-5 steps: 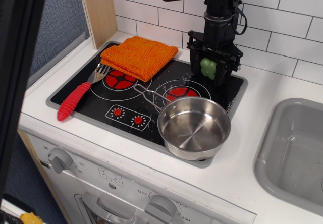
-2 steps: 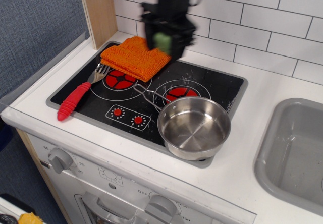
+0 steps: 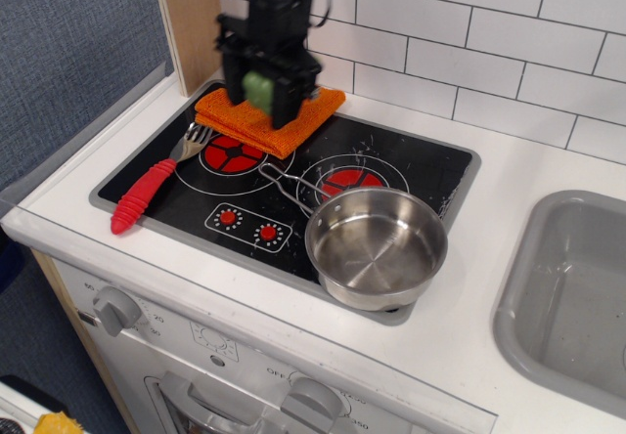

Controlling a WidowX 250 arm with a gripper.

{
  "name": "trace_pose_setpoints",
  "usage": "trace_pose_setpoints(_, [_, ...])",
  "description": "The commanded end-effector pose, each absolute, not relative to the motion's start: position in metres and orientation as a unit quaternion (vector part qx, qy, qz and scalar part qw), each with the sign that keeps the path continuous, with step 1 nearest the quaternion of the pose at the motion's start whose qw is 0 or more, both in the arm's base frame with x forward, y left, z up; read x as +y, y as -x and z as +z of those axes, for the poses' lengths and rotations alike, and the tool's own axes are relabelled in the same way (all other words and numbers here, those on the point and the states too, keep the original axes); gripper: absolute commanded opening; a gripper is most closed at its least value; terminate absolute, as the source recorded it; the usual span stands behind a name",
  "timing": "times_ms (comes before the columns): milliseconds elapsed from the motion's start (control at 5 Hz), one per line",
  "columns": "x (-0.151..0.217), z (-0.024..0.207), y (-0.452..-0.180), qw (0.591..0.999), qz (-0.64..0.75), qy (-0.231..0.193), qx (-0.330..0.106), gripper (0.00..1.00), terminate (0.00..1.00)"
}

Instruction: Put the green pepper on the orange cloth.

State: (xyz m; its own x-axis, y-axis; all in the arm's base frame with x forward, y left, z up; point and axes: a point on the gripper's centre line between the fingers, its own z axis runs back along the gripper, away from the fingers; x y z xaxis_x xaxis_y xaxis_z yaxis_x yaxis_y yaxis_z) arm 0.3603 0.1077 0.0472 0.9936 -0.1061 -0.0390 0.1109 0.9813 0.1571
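The green pepper (image 3: 259, 92) is a small matte-green lump held between the black fingers of my gripper (image 3: 262, 94), which is shut on it. The gripper hangs over the middle of the orange cloth (image 3: 293, 128), a folded textured square at the back left of the stove top. The arm covers the back middle of the cloth; its front and right edges show. Whether the pepper touches the cloth I cannot tell.
A steel pot (image 3: 377, 246) with a wire handle stands on the front right of the black stove top (image 3: 411, 165). A red-handled fork (image 3: 147, 192) lies at the left. A grey sink (image 3: 577, 297) is at the right, a wooden post (image 3: 188, 19) behind the cloth.
The gripper carried the pepper leftwards from the back right of the stove, past the cloth's right corner, and now holds it higher over the cloth's middle.
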Motion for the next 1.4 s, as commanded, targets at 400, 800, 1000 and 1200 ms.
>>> trace_pose_setpoints(400, [0.123, 0.060, -0.369, 0.997, -0.041, -0.059, -0.002, 1.00, 0.00])
trace_pose_setpoints(800, [0.126, 0.073, -0.366, 0.998, -0.037, -0.056, -0.014, 1.00, 0.00])
trace_pose_setpoints(1000, [0.125, 0.090, -0.360, 0.998, -0.031, -0.039, -0.041, 1.00, 0.00])
trace_pose_setpoints(1200, [0.123, 0.097, -0.353, 0.998, -0.035, -0.032, -0.052, 1.00, 0.00])
